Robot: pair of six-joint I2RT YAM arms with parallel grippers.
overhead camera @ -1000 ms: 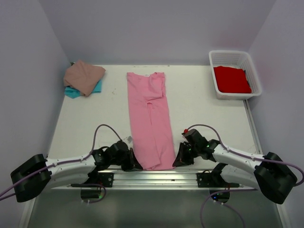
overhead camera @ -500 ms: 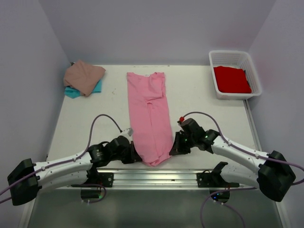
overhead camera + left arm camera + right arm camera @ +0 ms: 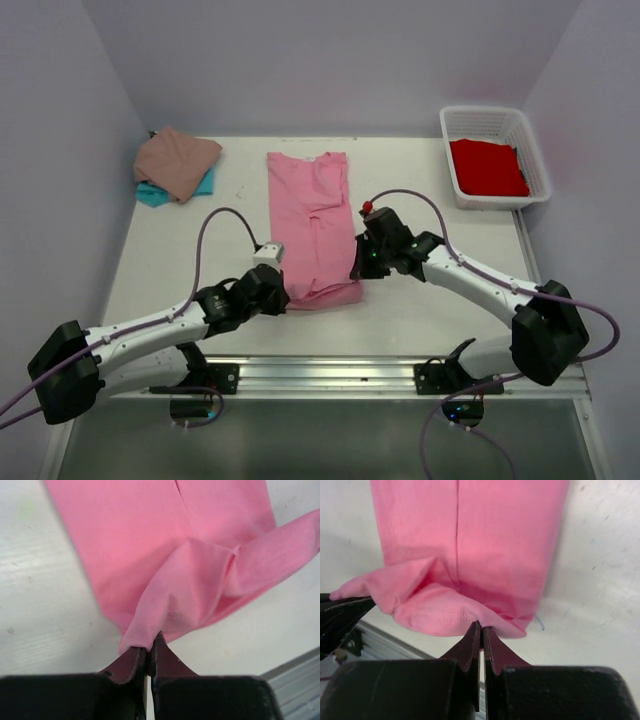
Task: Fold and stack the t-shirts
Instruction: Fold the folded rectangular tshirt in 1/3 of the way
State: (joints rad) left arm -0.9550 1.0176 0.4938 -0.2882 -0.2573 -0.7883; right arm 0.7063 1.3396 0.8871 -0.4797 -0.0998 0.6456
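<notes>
The bright pink t-shirt (image 3: 312, 215) lies as a long folded strip in the middle of the table, its near hem lifted and carried back over itself. My left gripper (image 3: 283, 297) is shut on the hem's left corner (image 3: 145, 635). My right gripper (image 3: 357, 272) is shut on the hem's right corner (image 3: 485, 620). The tan-pink t-shirt (image 3: 175, 160) lies folded on the teal t-shirt (image 3: 150, 194) at the far left. The red t-shirt (image 3: 487, 166) lies in the basket.
The white lattice basket (image 3: 530, 150) stands at the far right corner. Purple walls enclose the table on three sides. A metal rail (image 3: 330, 372) runs along the near edge.
Both grippers have moved away from the near edge toward the middle, carrying the pink shirt's near hem up and over the strip, which now looks shorter.
</notes>
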